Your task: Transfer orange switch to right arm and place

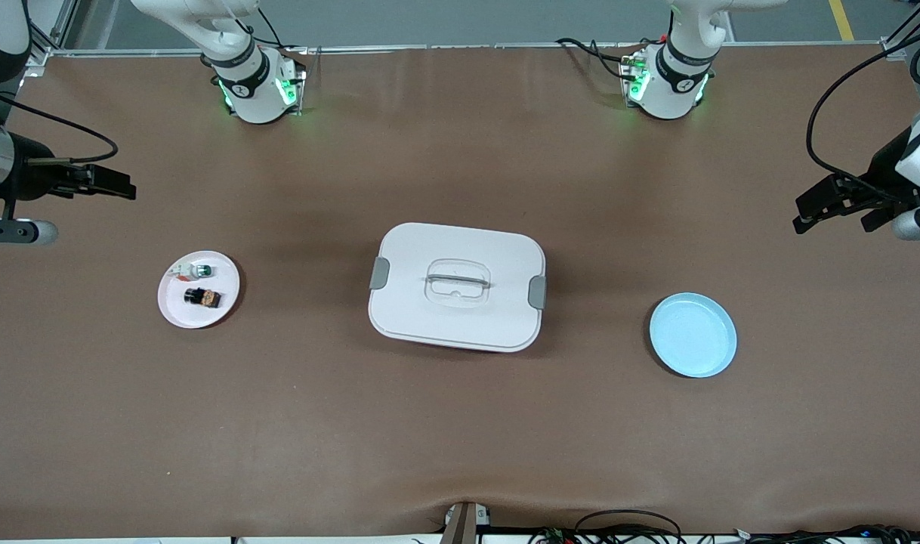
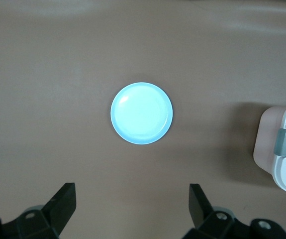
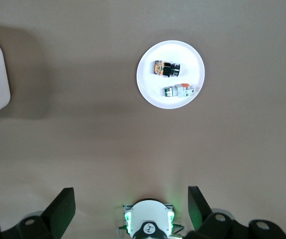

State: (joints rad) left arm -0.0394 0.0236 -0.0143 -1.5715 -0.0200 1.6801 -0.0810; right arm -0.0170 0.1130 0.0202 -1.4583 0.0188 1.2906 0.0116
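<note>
The orange switch (image 1: 204,298), a tiny black block with an orange end, lies on a small white plate (image 1: 203,317) toward the right arm's end of the table. The right wrist view shows the switch (image 3: 165,68) on that plate (image 3: 150,88) from high above. My right gripper (image 1: 116,185) hangs open and empty above the table's edge at that end, well away from the plate; its open fingers frame a white arm base. My left gripper (image 1: 811,213) is open and empty at the left arm's end, high above the table (image 2: 133,191).
A white, green and red piece (image 1: 197,270) shares the white plate with the switch. A white lidded box (image 1: 457,285) with a handle stands mid-table. An empty pale blue plate (image 1: 693,335) lies toward the left arm's end. Both arm bases stand along the table's back edge.
</note>
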